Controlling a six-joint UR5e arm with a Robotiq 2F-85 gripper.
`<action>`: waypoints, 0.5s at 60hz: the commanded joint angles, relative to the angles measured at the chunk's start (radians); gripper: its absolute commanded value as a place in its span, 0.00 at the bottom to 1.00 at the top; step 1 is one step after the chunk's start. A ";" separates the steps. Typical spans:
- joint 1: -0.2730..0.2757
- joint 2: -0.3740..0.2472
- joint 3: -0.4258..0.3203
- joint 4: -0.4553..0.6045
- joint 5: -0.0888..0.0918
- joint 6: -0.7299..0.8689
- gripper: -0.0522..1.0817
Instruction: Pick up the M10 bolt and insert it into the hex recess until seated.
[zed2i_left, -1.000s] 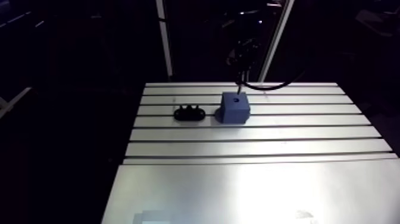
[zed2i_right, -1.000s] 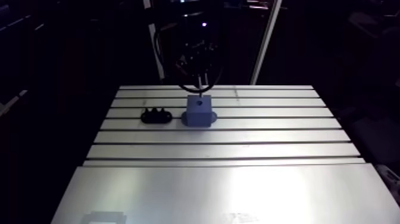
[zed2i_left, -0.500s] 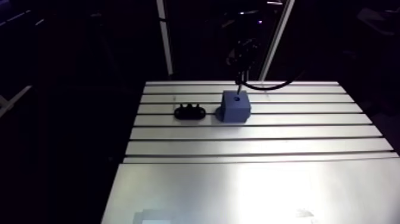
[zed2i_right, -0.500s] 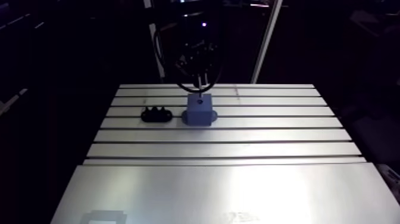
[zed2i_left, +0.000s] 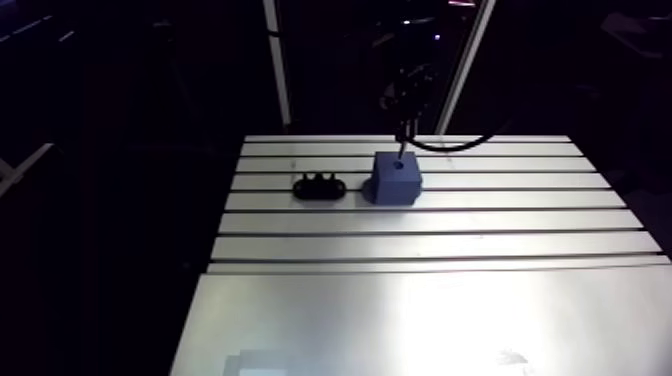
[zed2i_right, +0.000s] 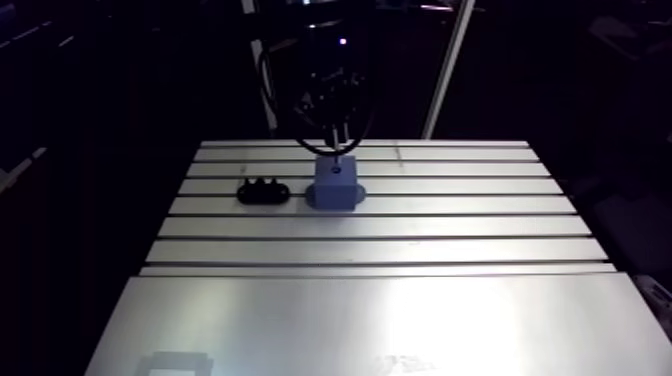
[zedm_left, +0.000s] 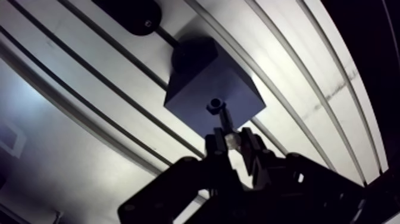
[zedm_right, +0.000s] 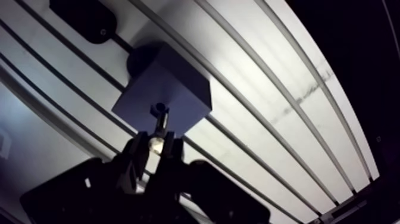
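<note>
Two steps were complete: the end effector (zedm_left: 231, 142) was clamped on the M10 bolt (zedm_left: 222, 123), its tip apparently at the hex recess (zedm_left: 215, 106) of the blue block (zedm_left: 193, 89). Full seating was not yet evident.

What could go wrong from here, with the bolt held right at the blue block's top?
1. The tool grips the M10 bolt only at its upper end. If the lower end is not lined up with the hex recess, it may jam or tilt instead of seating.
2. An off-centre push could shift the blue block; no clamp shows holding it to the slotted table.
</note>
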 joint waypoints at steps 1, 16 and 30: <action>0.002 0.000 0.003 0.001 0.001 0.000 0.95; -0.001 0.001 0.009 -0.002 0.000 0.000 0.95; -0.003 0.001 0.018 -0.005 0.000 0.003 0.95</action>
